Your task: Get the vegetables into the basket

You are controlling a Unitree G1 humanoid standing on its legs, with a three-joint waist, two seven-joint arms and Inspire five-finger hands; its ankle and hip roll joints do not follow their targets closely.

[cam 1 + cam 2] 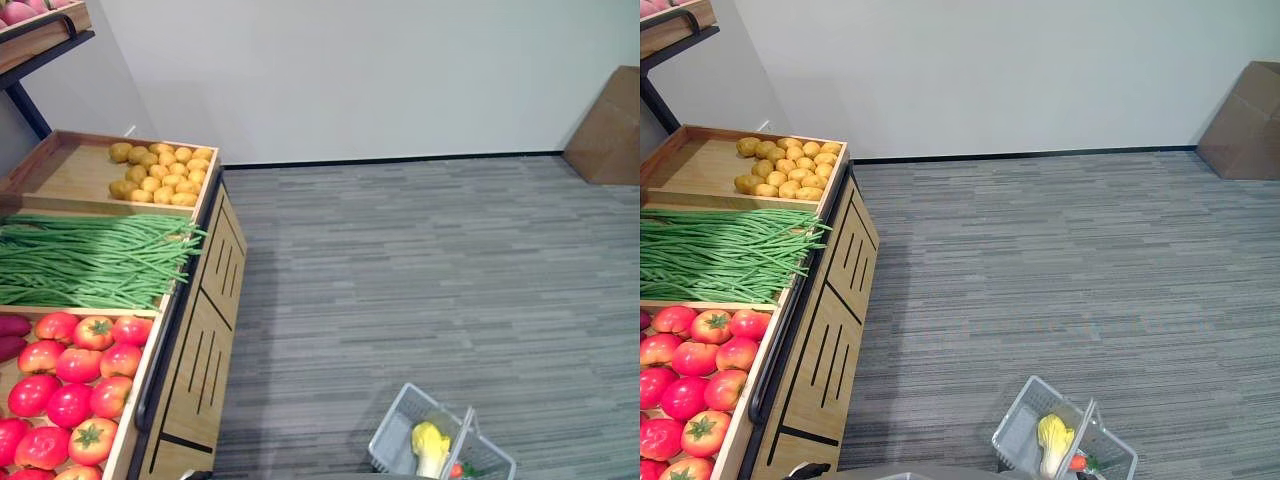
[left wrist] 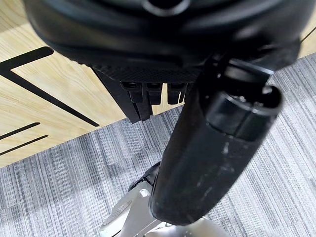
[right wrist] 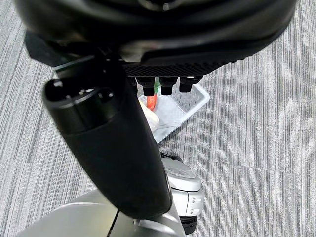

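Basket (image 1: 395, 440) stands on the grey carpet floor (image 1: 420, 270), holding a yellow-white cabbage (image 1: 431, 447) and a red item with green top (image 1: 458, 469). Wooden display stand (image 1: 200, 340) to its left carries tomatoes (image 1: 75, 375), green beans (image 1: 90, 258), potatoes (image 1: 160, 172). Left robot hand (image 2: 163, 69) hangs beside the stand, right robot hand (image 3: 163, 64) above the basket; both relaxed, fingers straight, holding nothing.

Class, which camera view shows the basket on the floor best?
The left eye view: the basket shows its mesh walls, handle and a yellow vegetable inside. The right eye view shows much the same, cut lower. The right wrist view shows just a corner past the right hand.
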